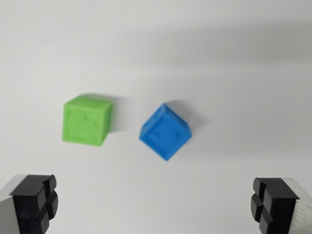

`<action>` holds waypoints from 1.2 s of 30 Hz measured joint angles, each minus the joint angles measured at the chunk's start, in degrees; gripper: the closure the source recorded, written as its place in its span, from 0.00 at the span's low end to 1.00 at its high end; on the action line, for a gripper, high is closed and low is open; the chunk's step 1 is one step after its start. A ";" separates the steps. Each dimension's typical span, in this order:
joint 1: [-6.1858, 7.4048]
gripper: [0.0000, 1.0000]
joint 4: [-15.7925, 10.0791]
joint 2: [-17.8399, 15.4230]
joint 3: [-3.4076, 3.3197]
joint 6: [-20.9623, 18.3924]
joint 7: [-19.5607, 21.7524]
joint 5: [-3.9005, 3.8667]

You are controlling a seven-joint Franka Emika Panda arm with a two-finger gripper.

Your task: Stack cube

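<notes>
A green cube (87, 120) rests on the white surface toward the wrist view's left. A blue cube (165, 131), turned about forty-five degrees, lies just right of it with a small gap between them. My gripper (153, 204) hangs above the surface, open wide, with nothing between its fingers. Its black left pad (36, 201) and right pad (271, 201) show at the bottom corners, both nearer the camera than the cubes. The blue cube lies roughly on the midline between the pads; the green cube is nearer the left pad's side.
A plain white tabletop (156, 48) fills the view. A soft grey shadow band crosses its upper part.
</notes>
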 joint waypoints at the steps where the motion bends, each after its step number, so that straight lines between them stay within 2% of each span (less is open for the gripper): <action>1: 0.13 0.00 -0.24 0.08 0.02 0.32 0.25 -0.01; 16: 2.07 0.00 -3.94 1.65 0.40 5.27 4.16 -0.07; 36: 5.76 0.00 -8.51 5.92 0.81 13.66 11.03 -0.15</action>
